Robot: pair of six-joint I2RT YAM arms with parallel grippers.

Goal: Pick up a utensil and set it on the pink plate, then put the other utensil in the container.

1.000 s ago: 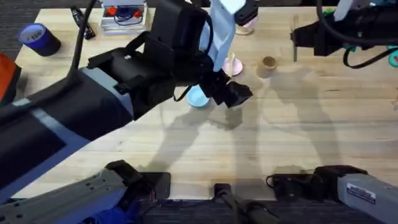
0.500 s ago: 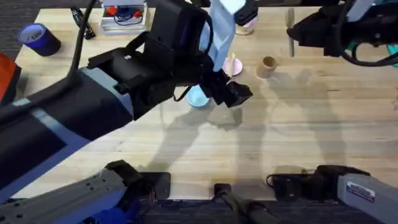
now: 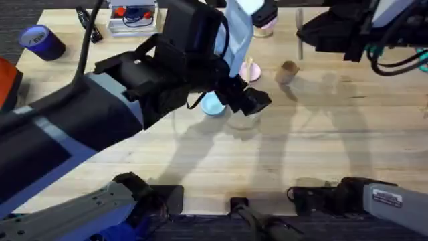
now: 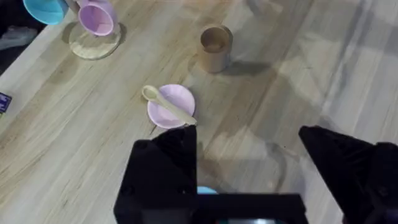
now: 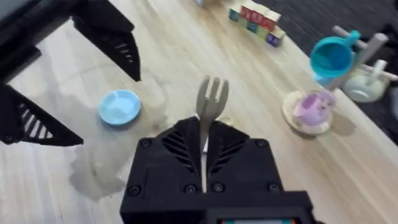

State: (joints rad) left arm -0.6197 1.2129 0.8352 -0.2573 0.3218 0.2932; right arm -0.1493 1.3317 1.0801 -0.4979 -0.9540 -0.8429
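Observation:
The round-ended utensil [image 4: 166,104] lies across the pink plate [image 4: 179,96], seen in the overhead view as the pink plate [image 3: 251,71] just behind my left gripper [image 3: 253,100]. That gripper [image 4: 249,155] hovers open above the table, nearer than the plate. The tan container [image 3: 289,69] stands upright to the right of the plate, also seen as the container [image 4: 215,47]. My right gripper [image 3: 309,35] is shut on the fork [image 3: 300,41], raised behind and slightly right of the container. In the right wrist view the fork [image 5: 210,98] sticks out tines-first from the gripper [image 5: 204,132].
A light-blue plate [image 3: 212,105] lies under the left arm, also seen as the blue plate [image 5: 120,106]. A pink mug [image 4: 98,17] and a blue cup [image 5: 333,53] hang on a mug rack with a round base at the back. A blue tape roll [image 3: 41,41] sits far left.
My right gripper has carried the fork leftward along the back of the table, closer to the container. The left arm has stayed still.

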